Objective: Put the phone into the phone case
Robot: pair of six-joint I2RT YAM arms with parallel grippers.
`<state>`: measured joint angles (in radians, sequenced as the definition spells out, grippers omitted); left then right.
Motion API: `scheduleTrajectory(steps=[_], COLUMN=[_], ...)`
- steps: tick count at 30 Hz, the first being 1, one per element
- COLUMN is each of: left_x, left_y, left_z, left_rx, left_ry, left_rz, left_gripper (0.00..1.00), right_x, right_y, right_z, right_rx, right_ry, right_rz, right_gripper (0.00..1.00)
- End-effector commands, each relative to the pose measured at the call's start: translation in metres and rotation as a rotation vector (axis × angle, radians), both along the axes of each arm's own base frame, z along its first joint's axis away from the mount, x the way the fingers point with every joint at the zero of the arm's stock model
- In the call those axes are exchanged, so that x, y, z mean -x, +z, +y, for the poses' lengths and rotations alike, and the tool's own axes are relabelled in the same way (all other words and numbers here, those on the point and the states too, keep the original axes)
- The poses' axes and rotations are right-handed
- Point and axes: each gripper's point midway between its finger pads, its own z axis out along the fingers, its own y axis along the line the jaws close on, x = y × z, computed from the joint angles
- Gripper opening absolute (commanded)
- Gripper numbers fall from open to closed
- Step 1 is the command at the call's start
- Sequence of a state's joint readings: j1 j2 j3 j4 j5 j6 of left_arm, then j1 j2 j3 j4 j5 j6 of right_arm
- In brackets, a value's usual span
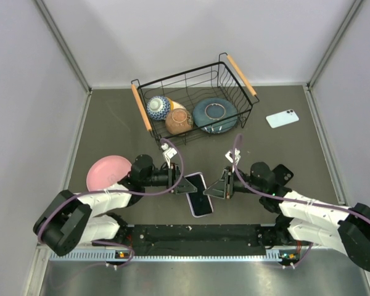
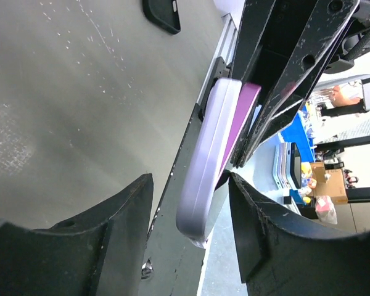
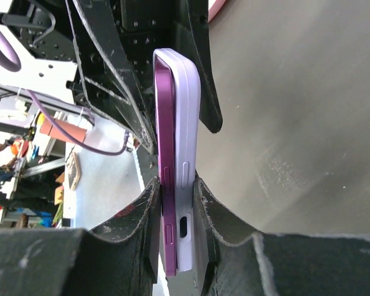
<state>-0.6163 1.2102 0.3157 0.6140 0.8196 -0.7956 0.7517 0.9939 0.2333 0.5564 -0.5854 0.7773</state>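
Note:
The phone [image 1: 200,196], with a black screen and a purple rim, lies against the open side of the pale lavender phone case [image 3: 187,123], held off the table between my two grippers. In the right wrist view the phone's purple edge [image 3: 166,154] stands beside the case wall, both pinched together. My right gripper [image 3: 176,188] is shut on the phone and case at one long side. My left gripper [image 2: 191,185] is open, and its fingers [image 2: 120,228] straddle the other long side of the case [image 2: 206,160] with gaps on both sides. It is at the phone's left long side.
A wire basket [image 1: 149,115] with bowls stands at the back centre. A pale blue phone [image 1: 282,118] lies at the back right. A pink plate [image 1: 108,172] is on the left. Another black handset [image 1: 284,173] lies by the right arm and shows in the left wrist view [image 2: 161,13].

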Motion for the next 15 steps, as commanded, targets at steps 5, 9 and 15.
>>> scheduleTrajectory(steps=[5, 9, 15], left_x=[0.002, 0.008, 0.009], left_y=[0.011, 0.017, 0.018], left_z=[0.001, 0.0, -0.001], left_rx=[0.067, 0.112, 0.124], left_ry=[0.018, -0.008, -0.02], left_rz=[-0.046, -0.029, -0.031], left_gripper=[0.42, 0.32, 0.29], right_x=[-0.018, -0.012, 0.003], right_y=[0.04, 0.041, 0.067], right_z=[0.005, 0.006, 0.007], right_rx=[-0.05, -0.071, -0.187], right_ry=[-0.068, -0.033, 0.031], right_rz=[-0.057, -0.052, -0.09], right_gripper=[0.0, 0.06, 0.28])
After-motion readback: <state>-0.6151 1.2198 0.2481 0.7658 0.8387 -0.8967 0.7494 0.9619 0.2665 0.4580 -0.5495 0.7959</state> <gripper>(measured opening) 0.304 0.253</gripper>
